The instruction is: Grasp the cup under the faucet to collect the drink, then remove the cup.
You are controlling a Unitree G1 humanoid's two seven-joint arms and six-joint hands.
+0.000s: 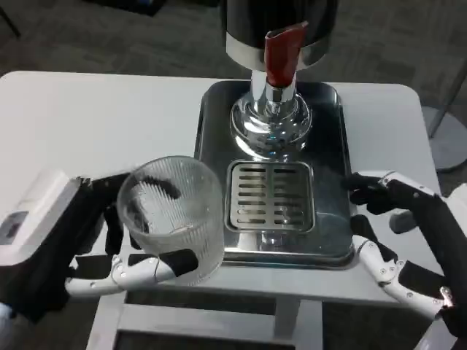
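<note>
Beside the tray (332, 138), left of the grate (270, 195), my left hand (87, 244) grips the cup (173, 219) so I can slide it under the faucet (281, 55); my right hand (398, 233) waits with spread fingers, holding nothing.

- White table (95, 124): a smooth, matte top with rounded far corners, spanning nearly the full width of the scene; its near edge shows a pale support frame (219, 321) beneath.
- Floor (109, 36): grey-brown carpet with a mottled texture, visible beyond the far edge of the table and at the far right.
- Round white base (449, 149): lies on the carpet at the right, with a thin pole rising from it.
- Dark object (135, 6): sits on the floor at the far left, cropped by the frame.
- Light: even and diffuse.
</note>
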